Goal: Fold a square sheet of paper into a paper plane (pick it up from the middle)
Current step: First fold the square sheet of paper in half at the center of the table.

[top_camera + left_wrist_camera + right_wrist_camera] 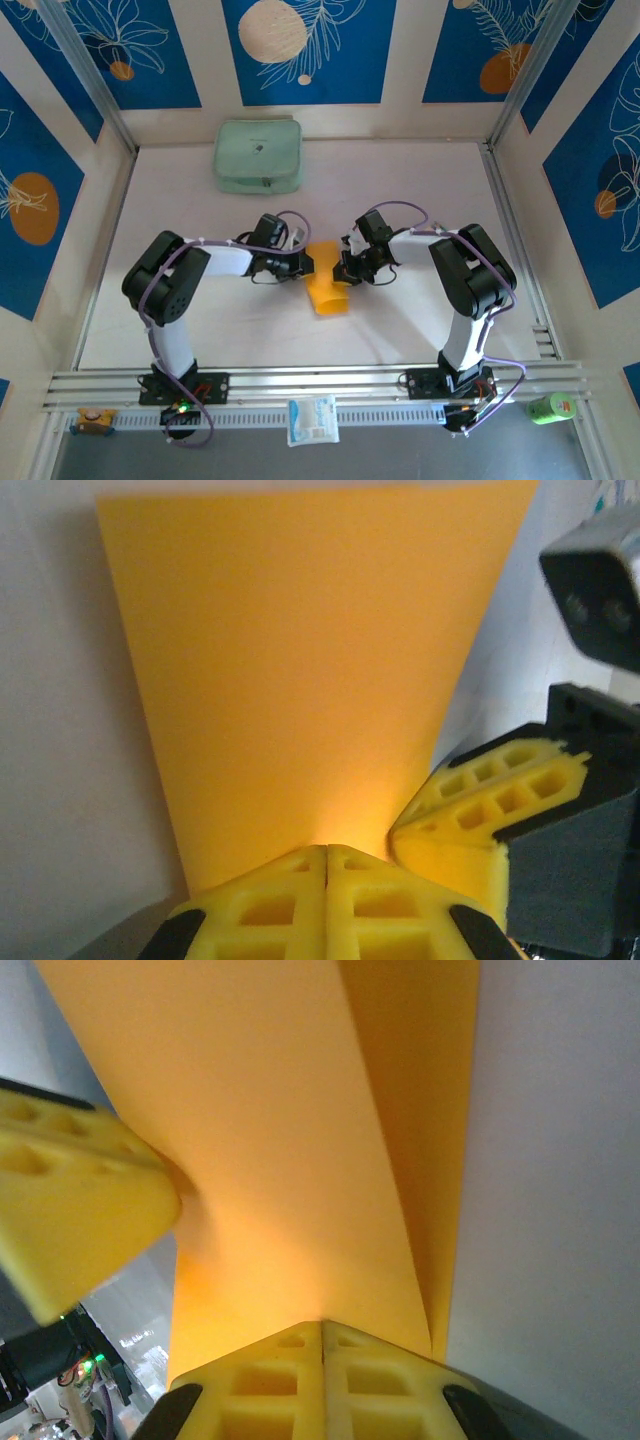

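Observation:
The orange-yellow sheet of paper is held at the table's middle between both grippers, and its free end reaches toward the near edge. My left gripper is shut on the paper's left side. In the left wrist view its closed fingertips pinch the sheet, and a right gripper finger shows beside them. My right gripper is shut on the opposite side. In the right wrist view its gripper clamps the paper, which shows a folded flap along the right.
A pale green zipped pouch lies at the back of the table. A white-and-blue packet sits on the near rail between the arm bases. A green object lies at the near right, outside the frame.

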Action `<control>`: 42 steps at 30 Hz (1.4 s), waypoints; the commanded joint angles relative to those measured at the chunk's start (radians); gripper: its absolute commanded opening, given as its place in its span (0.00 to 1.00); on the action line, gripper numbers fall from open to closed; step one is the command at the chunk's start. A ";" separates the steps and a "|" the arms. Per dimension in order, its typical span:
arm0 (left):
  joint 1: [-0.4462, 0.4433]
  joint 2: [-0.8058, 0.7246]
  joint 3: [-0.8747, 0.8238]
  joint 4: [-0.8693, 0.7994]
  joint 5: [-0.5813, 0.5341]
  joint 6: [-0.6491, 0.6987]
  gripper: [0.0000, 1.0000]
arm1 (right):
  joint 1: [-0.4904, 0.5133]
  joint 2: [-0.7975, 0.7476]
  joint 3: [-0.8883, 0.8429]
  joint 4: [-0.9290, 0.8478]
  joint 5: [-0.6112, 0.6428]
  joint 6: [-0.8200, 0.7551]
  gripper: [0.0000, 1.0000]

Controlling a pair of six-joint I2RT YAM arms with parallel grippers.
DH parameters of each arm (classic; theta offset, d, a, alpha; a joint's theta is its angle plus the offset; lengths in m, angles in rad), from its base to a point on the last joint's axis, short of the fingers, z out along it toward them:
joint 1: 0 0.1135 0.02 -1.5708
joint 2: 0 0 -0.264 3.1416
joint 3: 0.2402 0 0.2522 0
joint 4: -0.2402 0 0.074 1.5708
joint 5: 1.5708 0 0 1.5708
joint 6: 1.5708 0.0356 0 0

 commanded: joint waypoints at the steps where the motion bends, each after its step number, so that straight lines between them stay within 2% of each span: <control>1: 0.024 0.054 0.002 0.030 0.047 -0.001 0.00 | -0.010 0.039 -0.035 -0.070 0.088 0.009 0.00; 5: 0.032 0.079 -0.027 0.038 0.021 -0.012 0.00 | -0.012 0.037 -0.040 -0.068 0.091 0.011 0.00; 9: 0.035 0.056 -0.032 -0.027 -0.033 0.004 0.00 | -0.010 0.037 -0.039 -0.068 0.090 0.011 0.00; 16: 0.036 0.038 0.059 -0.057 0.020 0.000 0.00 | -0.009 0.037 -0.040 -0.071 0.091 0.011 0.00; 22: 0.044 0.091 0.127 -0.119 0.021 0.021 0.00 | -0.009 0.042 -0.038 -0.070 0.092 0.011 0.00; 31: 0.079 0.134 0.095 -0.103 -0.005 0.021 0.00 | -0.003 0.047 -0.040 -0.068 0.093 0.015 0.00; 42: 0.093 0.126 0.198 -0.160 0.034 0.073 0.00 | -0.001 0.047 -0.042 -0.065 0.091 0.014 0.00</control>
